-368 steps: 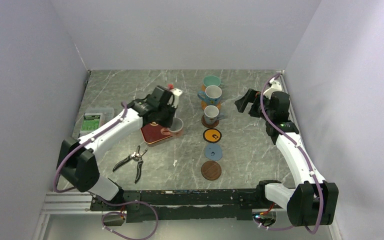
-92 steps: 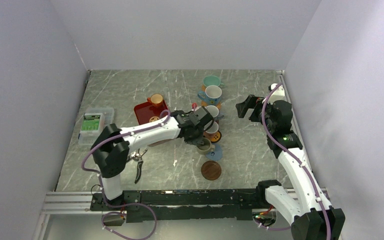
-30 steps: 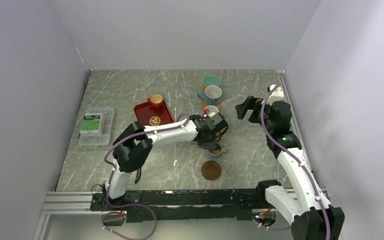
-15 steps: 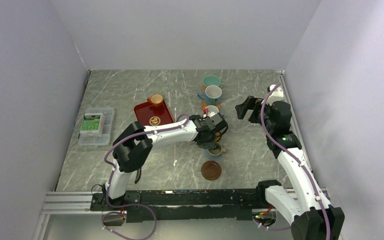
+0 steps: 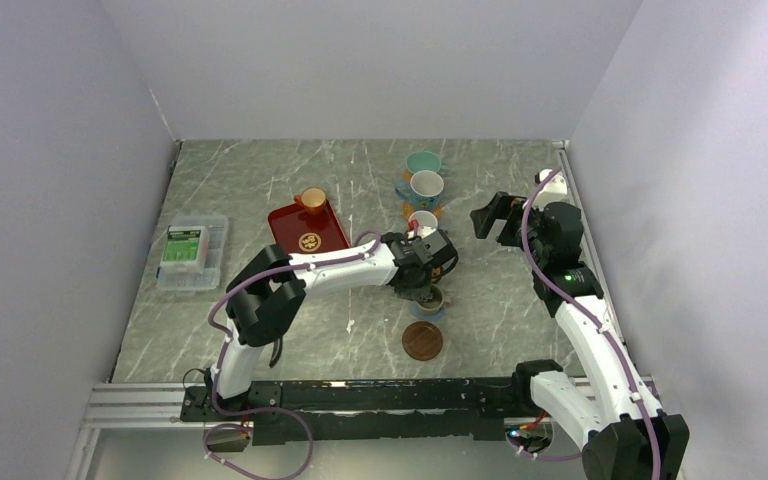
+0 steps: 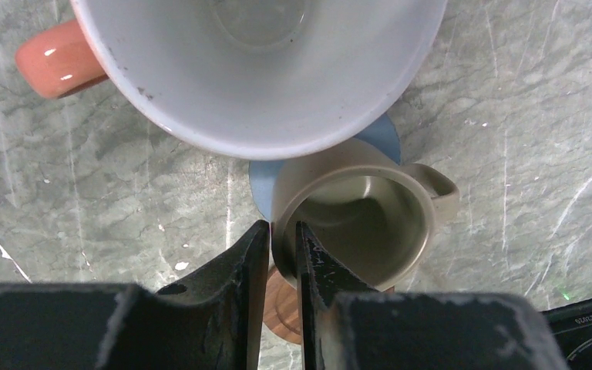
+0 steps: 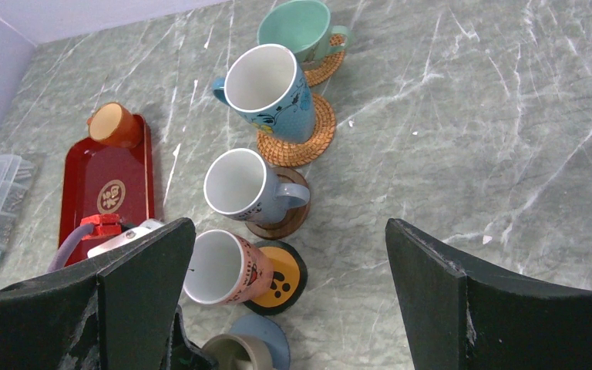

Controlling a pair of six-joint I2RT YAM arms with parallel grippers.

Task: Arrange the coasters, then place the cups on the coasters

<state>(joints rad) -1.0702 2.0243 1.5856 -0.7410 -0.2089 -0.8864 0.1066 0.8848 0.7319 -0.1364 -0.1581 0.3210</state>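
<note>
Your left tool [image 6: 280, 230] is narrow, pinching the wall of the olive cup [image 6: 362, 231], with one finger inside the rim and one outside. The cup stands upright over the blue coaster [image 6: 260, 189]. You cannot tell whether its base is fully down.

For writing, the parts box [image 5: 192, 250] at the left of the bench [image 5: 260, 170] carries a green label [image 5: 182, 243] whose print is too small to read. The red tray [image 7: 108, 166] shows a round gold emblem [image 7: 109, 196], not legible. The orange-brown cup [image 7: 112, 123] stands at the tray's far end. The black coaster with an orange face [image 7: 284, 284] bears dark paw-like marks.

The right wrist view lays out the row best. The teal cup [image 7: 297, 27] and blue cup [image 7: 266, 85] are on woven orange coasters [image 7: 308, 145]. The grey-white cup [image 7: 239, 185] is on a dark brown coaster [image 7: 287, 223], and the pink-handled white cup [image 7: 217, 271] is on the orange-faced one.

Your right tool [image 5: 495, 217] is wide and holds nothing, off to the side of the row.

Only the top view shows the other dark brown coaster [image 5: 422, 341] whole and bare. The left wrist view catches just a sliver of it between the fingers.
</note>
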